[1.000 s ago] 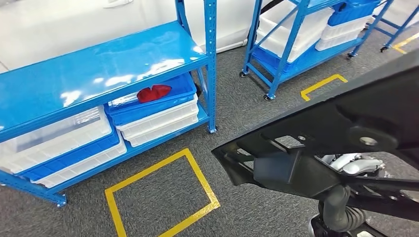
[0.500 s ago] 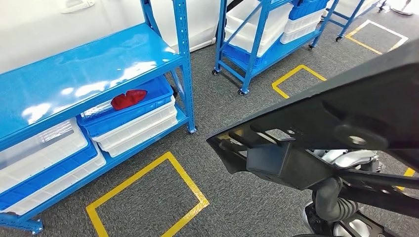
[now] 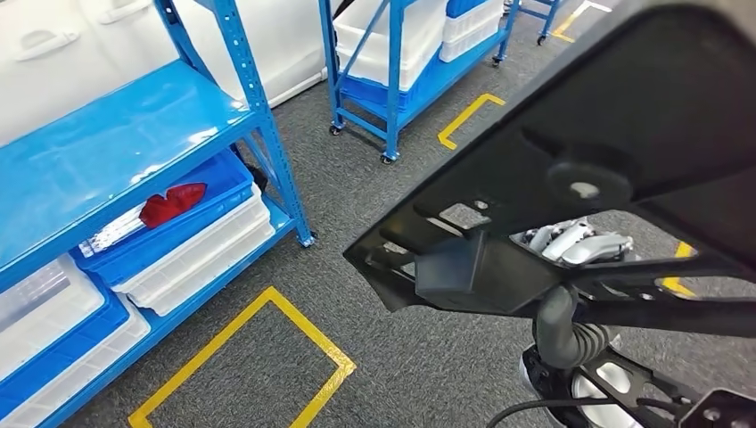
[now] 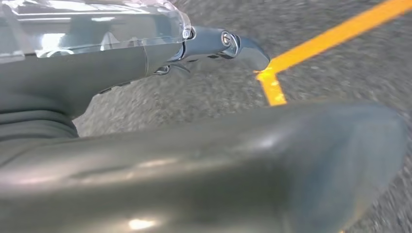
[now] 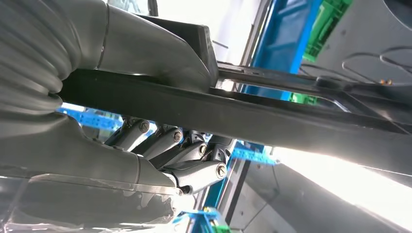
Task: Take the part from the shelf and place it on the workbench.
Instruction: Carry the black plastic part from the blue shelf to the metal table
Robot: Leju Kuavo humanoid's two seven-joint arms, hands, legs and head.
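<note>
Part (image 3: 624, 134), a big black plastic panel, sits high in the head view, held by right hand (image 5: 160, 150); thumb above, dark fingers (image 5: 194, 170) curled under its bar in the right wrist view. Silver right hand also visible beneath the panel (image 3: 575, 242). Left hand (image 4: 145, 160) hangs over grey carpet (image 4: 194, 102) near a yellow tape line (image 4: 335, 34); fingers look extended, nothing in it. Blue shelf (image 3: 116, 143) at left with white and blue bins; red item (image 3: 171, 203) lies in a blue bin (image 3: 178, 227). Second blue rack (image 3: 392, 80) behind.
</note>
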